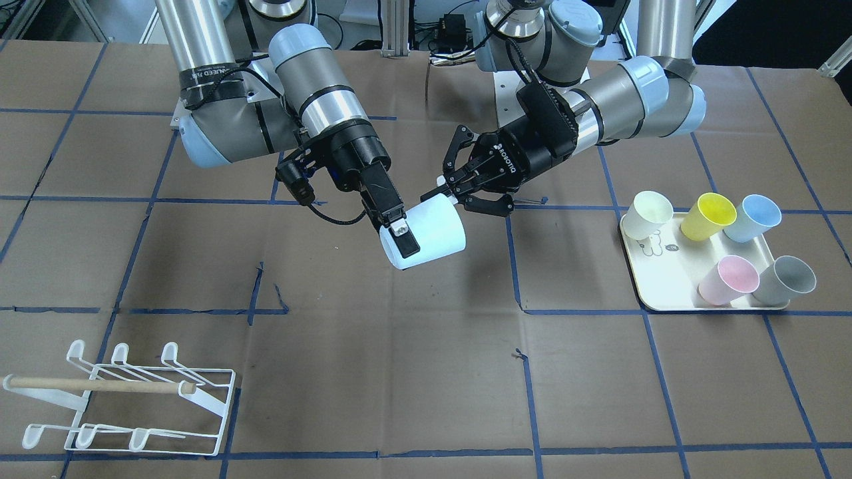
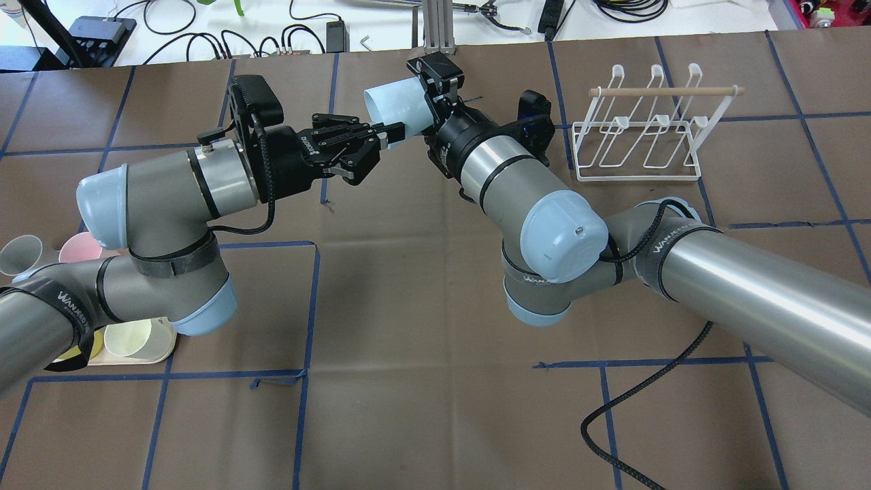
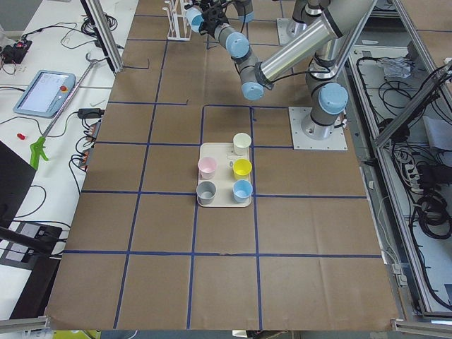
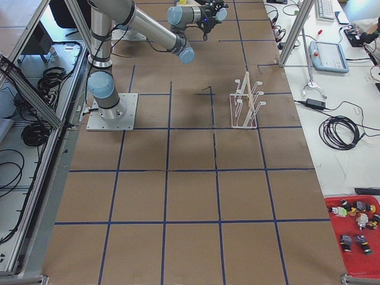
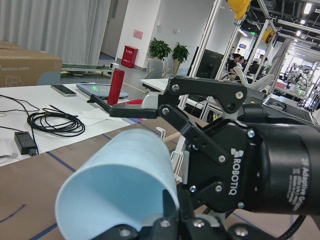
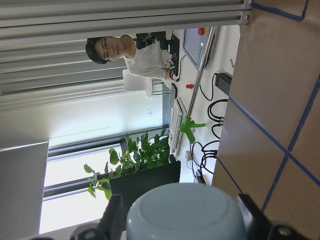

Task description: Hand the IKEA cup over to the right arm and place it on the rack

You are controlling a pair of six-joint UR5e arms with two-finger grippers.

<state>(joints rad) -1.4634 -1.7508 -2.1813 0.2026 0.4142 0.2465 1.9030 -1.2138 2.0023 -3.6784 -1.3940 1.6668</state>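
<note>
The IKEA cup [image 1: 431, 233] is pale blue and lies sideways in mid-air over the middle of the table; it also shows in the overhead view [image 2: 389, 102]. My right gripper [image 1: 407, 234] is open around its base end, one finger lying across the wall. The right wrist view shows the cup's bottom [image 6: 185, 210] between the fingers. My left gripper [image 1: 444, 188] has its fingertips at the cup's rim with the jaws shut on it. The white wire rack [image 1: 133, 399] with its wooden dowel stands apart, on the right arm's side [image 2: 639, 129].
A cream tray [image 1: 665, 273] on the left arm's side holds several cups: cream, yellow, blue, pink, grey. A black cable [image 2: 633, 401] hangs from the right arm over the near table. Blue tape lines grid the brown table cover.
</note>
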